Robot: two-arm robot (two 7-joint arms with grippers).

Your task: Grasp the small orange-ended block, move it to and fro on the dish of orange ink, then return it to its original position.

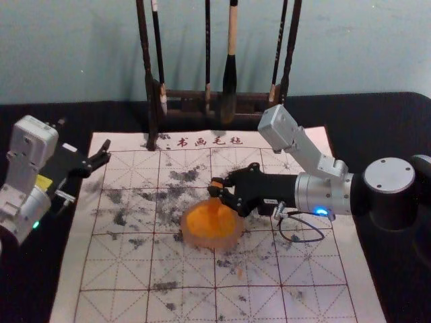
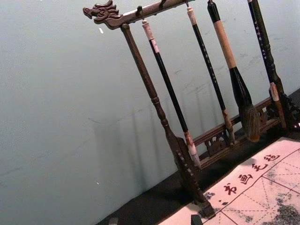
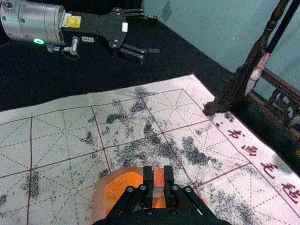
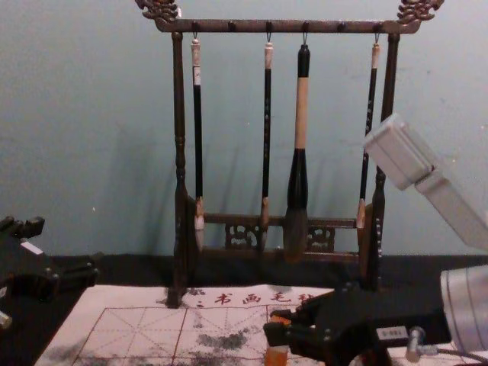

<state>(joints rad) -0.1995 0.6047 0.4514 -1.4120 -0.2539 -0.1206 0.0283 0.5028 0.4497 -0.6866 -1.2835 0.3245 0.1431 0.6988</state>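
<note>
R gripper has the block clamped in its fingers over the orange ink dish, grasp done, rubbing prob. underway, return TBD, w/ L gripper idle off left, fingers apart!

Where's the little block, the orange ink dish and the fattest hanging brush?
Block (image 3: 159, 175): right wrist view, on its orange end.
Dish (image 1: 210, 243): head view, on its near rim.
Fattest brush (image 4: 301, 114): chest view, on its pale handle.
</note>
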